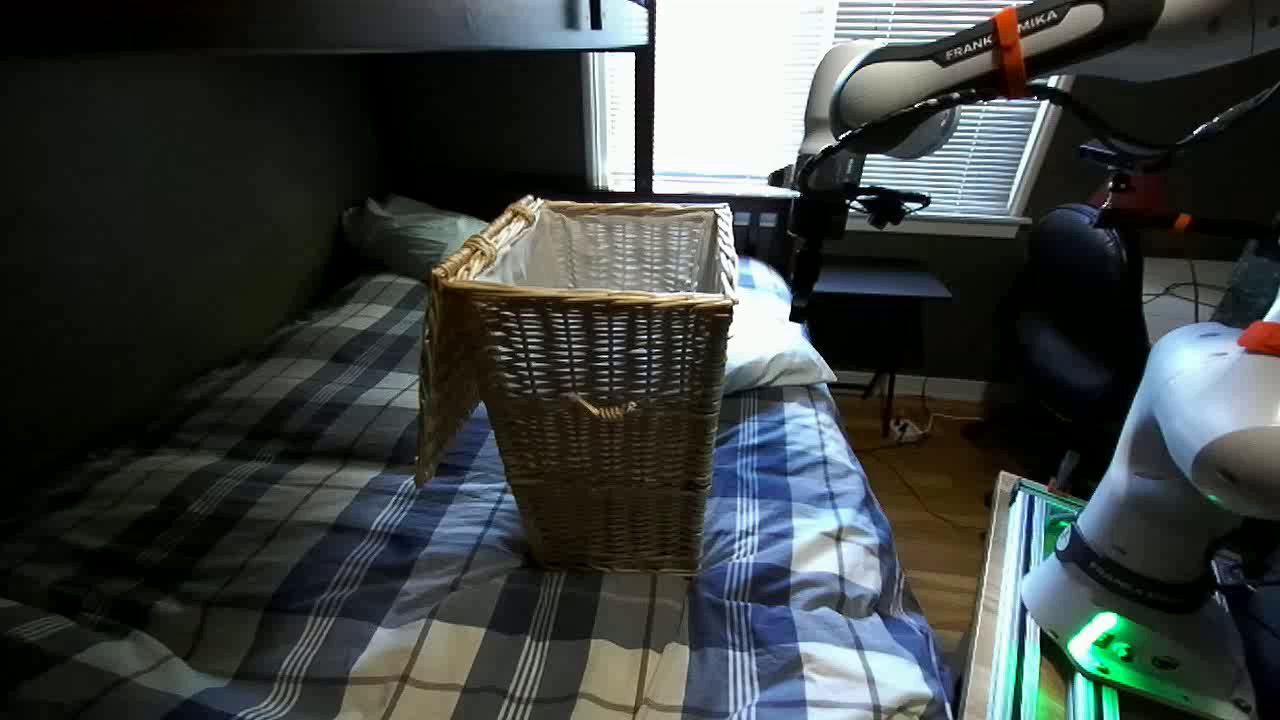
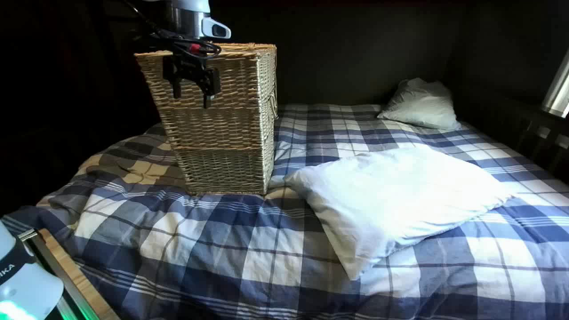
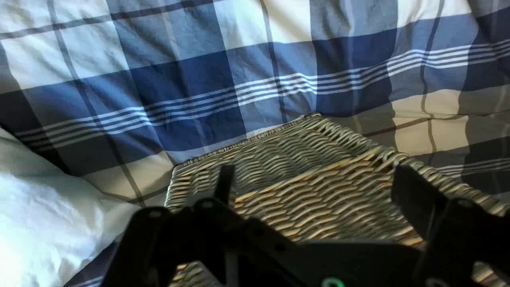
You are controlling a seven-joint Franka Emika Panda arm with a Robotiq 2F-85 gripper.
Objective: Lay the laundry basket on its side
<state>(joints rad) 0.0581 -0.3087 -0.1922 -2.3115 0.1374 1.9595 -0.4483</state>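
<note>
The laundry basket (image 1: 610, 350) is tan wicker and stands upright on the bed (image 1: 330, 620). Its top is open with a pale liner inside. Its lid (image 1: 450, 390) hangs down on the side away from the robot in an exterior view. My gripper (image 1: 798, 305) is in the air beside the basket's robot-side wall, below rim height, apart from it by a gap there. In an exterior view the gripper (image 2: 191, 98) is in front of the basket's upper wall (image 2: 222, 133). In the wrist view the gripper's fingers (image 3: 314, 175) are spread, empty, over the basket wall (image 3: 279, 163).
A white pillow (image 2: 400, 200) lies on the bed close to the basket. Another pale pillow (image 2: 420, 104) is farther back. An upper bunk (image 1: 330, 25) overhangs the bed. A dark table (image 1: 880, 278) and a dark chair (image 1: 1070, 300) stand beyond the bed's edge.
</note>
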